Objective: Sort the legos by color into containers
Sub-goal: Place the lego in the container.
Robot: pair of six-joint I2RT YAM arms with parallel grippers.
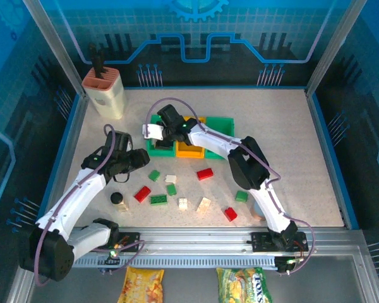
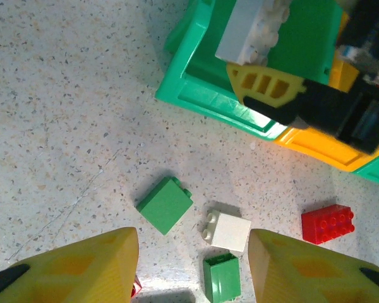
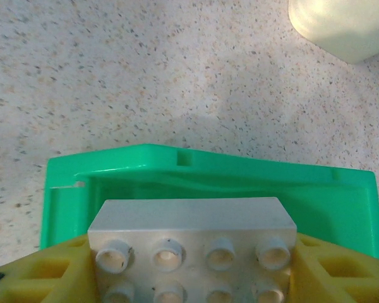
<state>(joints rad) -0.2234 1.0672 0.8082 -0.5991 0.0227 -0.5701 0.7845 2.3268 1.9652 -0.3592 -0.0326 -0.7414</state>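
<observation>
While the right gripper (image 3: 191, 278) clamps a white brick (image 3: 191, 224) over a green bin (image 3: 145, 164), the left gripper (image 2: 192, 268) hangs apart, empty.

Left arm (image 1: 76, 196) runs forward from its base at the near-left corner, elbow bent. Its gripper (image 1: 138, 159) is angled downward with the yellow fingers (image 2: 82, 268) standing apart and nothing between them. Right arm (image 1: 243, 164) is stretched far forward and to the left, its gripper (image 1: 156, 131) clamped on a white brick (image 3: 189, 221), one finger against each end.
</observation>
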